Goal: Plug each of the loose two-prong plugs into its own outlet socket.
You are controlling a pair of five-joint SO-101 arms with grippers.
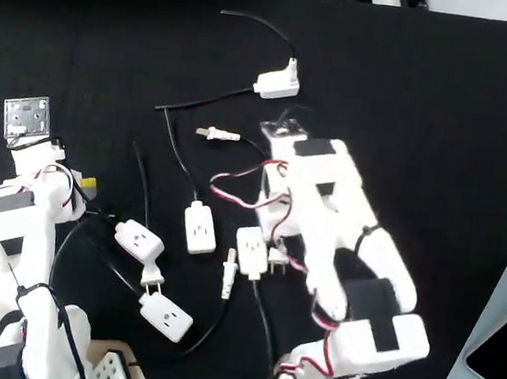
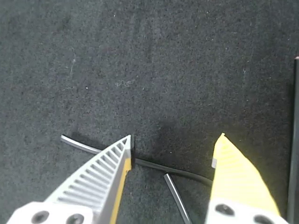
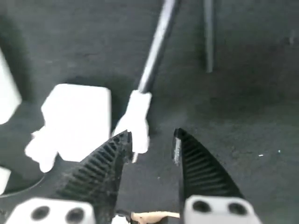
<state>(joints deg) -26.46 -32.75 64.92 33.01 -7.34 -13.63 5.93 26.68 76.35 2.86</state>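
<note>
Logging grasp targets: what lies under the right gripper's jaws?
Under the right gripper: a slim white plug on its cable, beside a white block. One jaw covers the plug's tip.

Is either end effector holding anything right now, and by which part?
Nothing is held. The left end effector is open over a black cable; the right end effector is open, a white plug just beyond its tips.

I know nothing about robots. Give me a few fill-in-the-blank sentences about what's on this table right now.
1. The cloth covering the table is ___ in colour.
2. The left claw hangs ___ above a thin cord.
3. The two-prong plug just ahead of the right claw is ___ in colour.

Missing words: black; open; white.
</note>
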